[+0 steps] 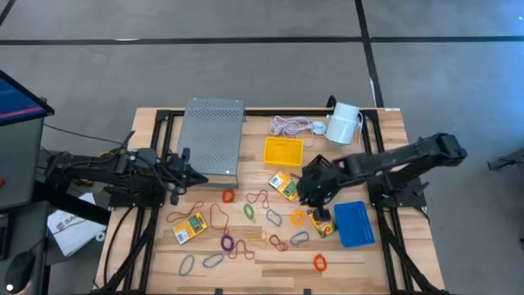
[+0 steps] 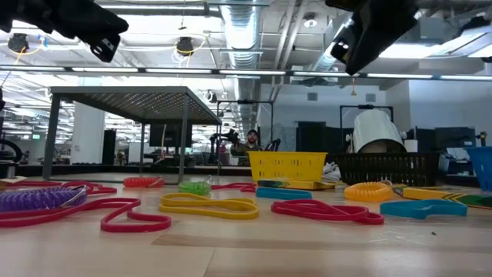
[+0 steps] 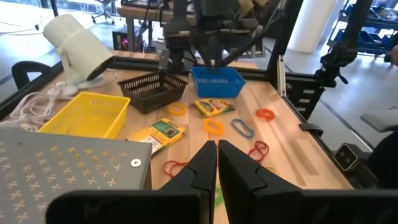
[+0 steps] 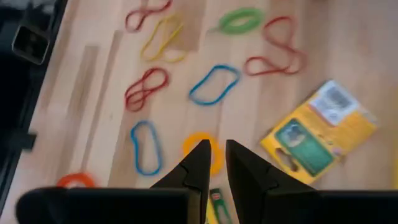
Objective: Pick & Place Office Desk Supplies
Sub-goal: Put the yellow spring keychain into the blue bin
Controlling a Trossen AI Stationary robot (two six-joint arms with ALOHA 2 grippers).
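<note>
1. Wooden planks make up the desk (image 1: 385, 270), a pale surface framed by dark rails, on a grey floor.
2. Printing on the crayon boxes is too small to read in any view; only a green panel and a white barcode label on a yellow-orange face show on the crayon box (image 4: 318, 140) seen from the right wrist.
3. The low view looks into a workshop hall with ceiling ducts, strip lights and shelving; a person (image 2: 251, 142) stands far back.
4. Rubber bands lie scattered flat across the near half of the desk, among them a green band (image 1: 249, 211), a purple band (image 1: 227, 242) and an orange band (image 1: 319, 262) near the front right.
5. The yellow tray (image 1: 283, 151) sits mid-desk toward the far side, its long axis running left to right.
6. The blue tray (image 1: 354, 224) lies at the right, long axis running near to far.
7. The black mesh tray (image 3: 153, 89) sits between the yellow and blue trays in the left wrist view.
8. A second crayon box (image 1: 189, 227) lies at the near left, tilted.
9. The right hand (image 4: 213, 163) hangs over an orange ring (image 4: 203, 151) with its fingers a narrow slit apart, holding nothing.
10. The left hand (image 3: 217, 163) waits at the left, beside the grey perforated stand (image 1: 212, 138), fingers pressed together and empty.
</note>
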